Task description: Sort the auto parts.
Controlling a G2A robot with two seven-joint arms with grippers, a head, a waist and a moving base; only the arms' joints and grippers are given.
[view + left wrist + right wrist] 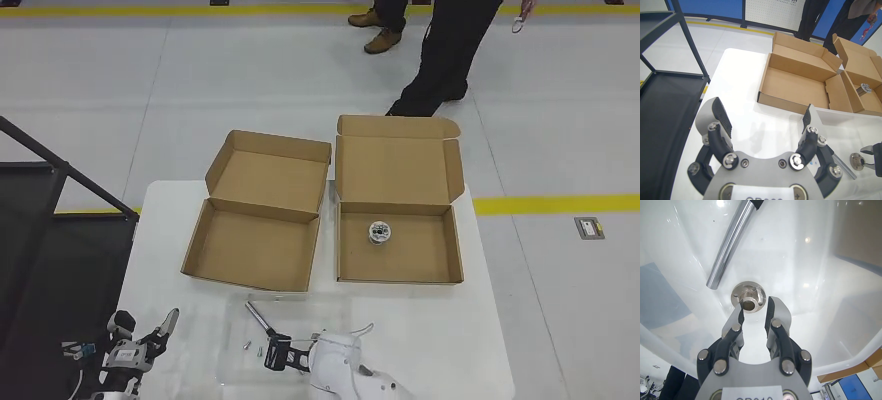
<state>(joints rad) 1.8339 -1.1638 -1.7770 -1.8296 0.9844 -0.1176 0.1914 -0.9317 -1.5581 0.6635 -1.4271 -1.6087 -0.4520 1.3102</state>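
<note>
A white bench (470, 320) stands on a pale grey floor (150, 90). A black metal rack (60, 270) with a mesh shelf sits just beside the bench's left edge. A yellow line (560, 204) crosses the floor to the right, with a small metal floor plate (589, 227) near it. A white pegboard (772, 13) stands between blue wall panels (715, 9).

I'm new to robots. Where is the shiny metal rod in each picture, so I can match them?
Top view: the metal rod lies slanted in front of the left box.
Left wrist view: the rod pokes out behind the left claw, beside the round flange.
Right wrist view: the rod ends beside that flange.
Shared landmark: the open right claw at the flange.
</note>
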